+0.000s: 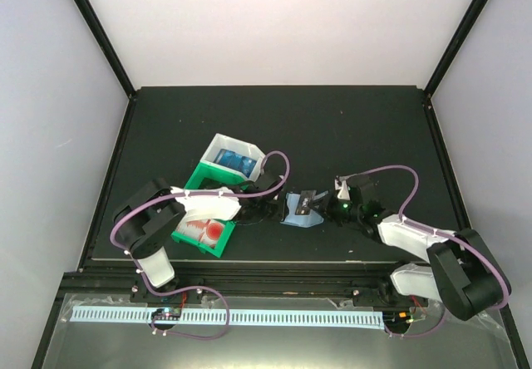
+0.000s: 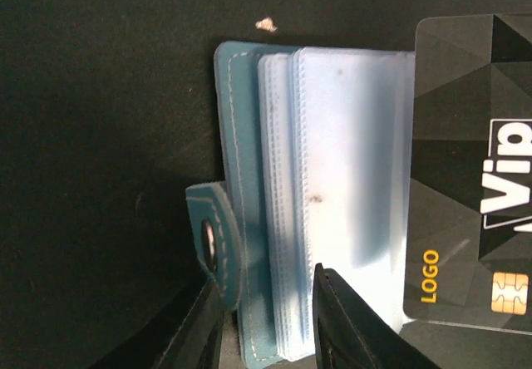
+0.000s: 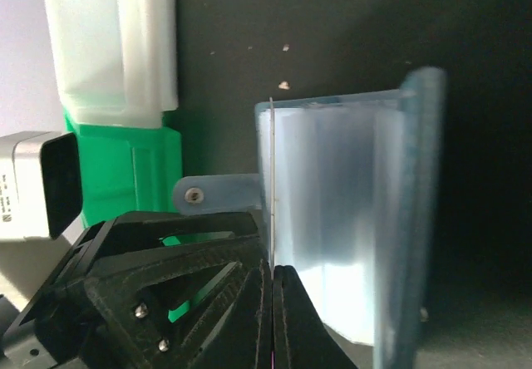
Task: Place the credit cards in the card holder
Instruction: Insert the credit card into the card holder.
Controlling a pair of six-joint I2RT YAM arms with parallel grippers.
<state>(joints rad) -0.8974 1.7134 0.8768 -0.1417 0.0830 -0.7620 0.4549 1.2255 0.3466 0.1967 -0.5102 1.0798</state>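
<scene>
Black card [image 2: 470, 169] nipped tight in my right claw [image 3: 273, 273] | left claw [image 2: 266, 286] brackets card holder [image 2: 237, 120], grip unclear | feed it square.

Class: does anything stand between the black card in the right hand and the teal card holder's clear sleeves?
Nothing visible does. The black plastic VIP card, pinched in the right hand, overlaps the clear sleeves of the open teal folding card holder; the left hand straddles its snap-tab end.

right fingers [image 3: 293, 327] pinch credit card [image 3: 271, 178] (edge-on) | at card holder [image 3: 416, 219] sleeve edge | green bin [image 3: 125, 169], white bin [image 3: 108, 45] left
</scene>
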